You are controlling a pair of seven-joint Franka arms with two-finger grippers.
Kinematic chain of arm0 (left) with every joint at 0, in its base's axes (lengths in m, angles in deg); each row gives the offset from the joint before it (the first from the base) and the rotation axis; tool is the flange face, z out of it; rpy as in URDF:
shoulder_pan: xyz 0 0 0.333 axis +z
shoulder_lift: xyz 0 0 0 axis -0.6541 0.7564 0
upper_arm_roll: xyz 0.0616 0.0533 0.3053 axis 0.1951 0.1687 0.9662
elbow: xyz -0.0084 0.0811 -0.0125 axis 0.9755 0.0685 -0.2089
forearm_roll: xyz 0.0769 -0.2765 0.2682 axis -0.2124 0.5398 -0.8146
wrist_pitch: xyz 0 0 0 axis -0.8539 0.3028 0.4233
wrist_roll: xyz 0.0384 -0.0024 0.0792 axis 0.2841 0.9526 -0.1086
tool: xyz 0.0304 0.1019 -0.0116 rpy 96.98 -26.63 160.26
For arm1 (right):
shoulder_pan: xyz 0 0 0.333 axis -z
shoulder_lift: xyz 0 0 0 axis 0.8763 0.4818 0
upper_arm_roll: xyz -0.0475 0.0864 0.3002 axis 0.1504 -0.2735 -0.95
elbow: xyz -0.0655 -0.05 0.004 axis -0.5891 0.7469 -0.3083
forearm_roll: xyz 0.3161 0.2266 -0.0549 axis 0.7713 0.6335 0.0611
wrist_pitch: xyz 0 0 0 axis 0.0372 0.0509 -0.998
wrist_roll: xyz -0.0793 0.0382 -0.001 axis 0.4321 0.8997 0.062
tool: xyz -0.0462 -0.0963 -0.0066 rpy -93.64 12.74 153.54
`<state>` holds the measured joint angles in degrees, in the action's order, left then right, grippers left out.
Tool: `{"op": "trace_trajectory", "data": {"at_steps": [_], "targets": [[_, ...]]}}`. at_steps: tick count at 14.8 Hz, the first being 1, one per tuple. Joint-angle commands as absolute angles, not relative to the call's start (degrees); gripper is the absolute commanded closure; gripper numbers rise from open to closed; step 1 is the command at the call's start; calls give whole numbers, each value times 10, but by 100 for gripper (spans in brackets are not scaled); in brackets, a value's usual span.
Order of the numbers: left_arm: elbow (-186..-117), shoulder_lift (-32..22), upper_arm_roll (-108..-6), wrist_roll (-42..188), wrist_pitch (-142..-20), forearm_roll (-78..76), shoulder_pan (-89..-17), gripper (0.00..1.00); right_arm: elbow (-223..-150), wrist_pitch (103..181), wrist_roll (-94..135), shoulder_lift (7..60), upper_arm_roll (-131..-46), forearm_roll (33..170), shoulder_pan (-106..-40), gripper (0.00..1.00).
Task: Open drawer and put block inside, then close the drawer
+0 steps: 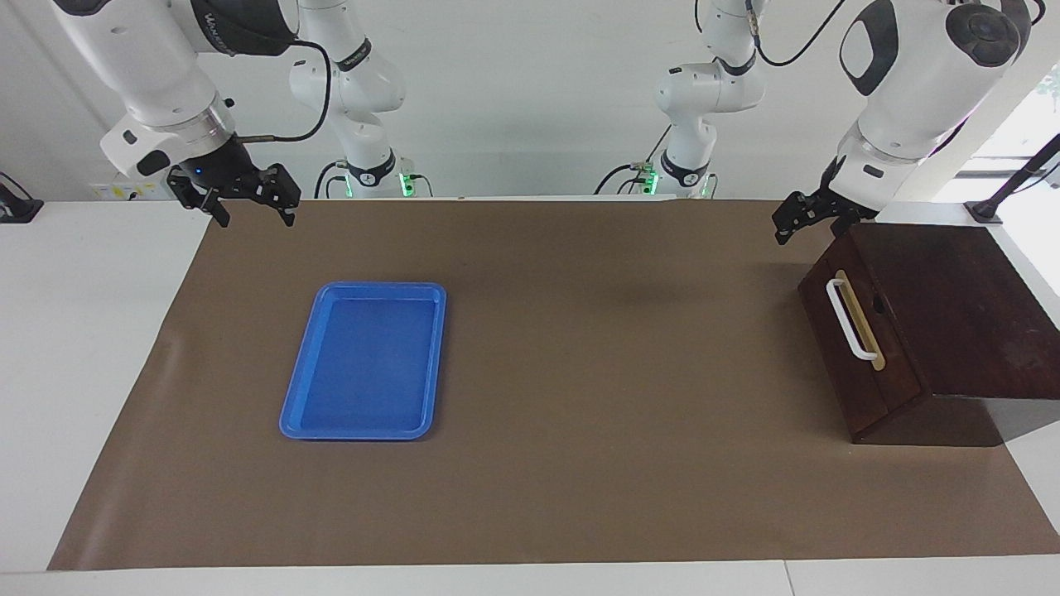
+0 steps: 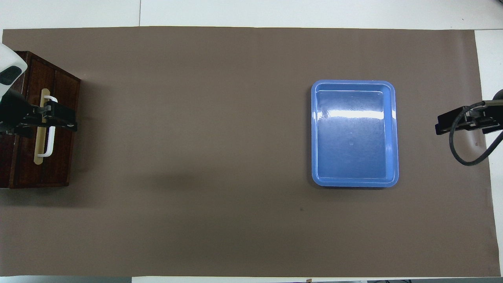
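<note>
The drawer (image 1: 853, 348) of the dark brown cabinet (image 1: 952, 306) is shut, its white loop handle (image 1: 846, 319) facing the middle of the table. It also shows in the overhead view (image 2: 61, 157), with the handle (image 2: 49, 145). My left gripper (image 1: 799, 219) hangs in the air over the drawer front by the end of the handle nearer to the robots, apart from it; in the overhead view (image 2: 59, 118) it covers part of the handle. My right gripper (image 1: 252, 207) is open and empty over the mat's edge at the right arm's end (image 2: 452, 122). The yellow block is out of view.
A flat blue tray (image 1: 302, 364) lies empty on the brown mat (image 1: 580, 372), toward the right arm's end; it also shows in the overhead view (image 2: 314, 133). White table borders the mat.
</note>
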<state>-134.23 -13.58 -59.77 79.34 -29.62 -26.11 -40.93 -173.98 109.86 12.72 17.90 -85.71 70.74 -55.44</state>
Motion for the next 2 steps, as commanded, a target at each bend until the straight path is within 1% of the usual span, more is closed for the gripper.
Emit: {"op": "trace_trajectory", "data": {"at_steps": [1,2], "targets": [[-1328,-132,-601,801,-288,-251,-402,0,-1742,1097,146,173,-862,710,-545,0],[-1329,-133,-600,801,-289,-251,-403,0,-1742,1097,146,173,-862,710,-545,0]]}}
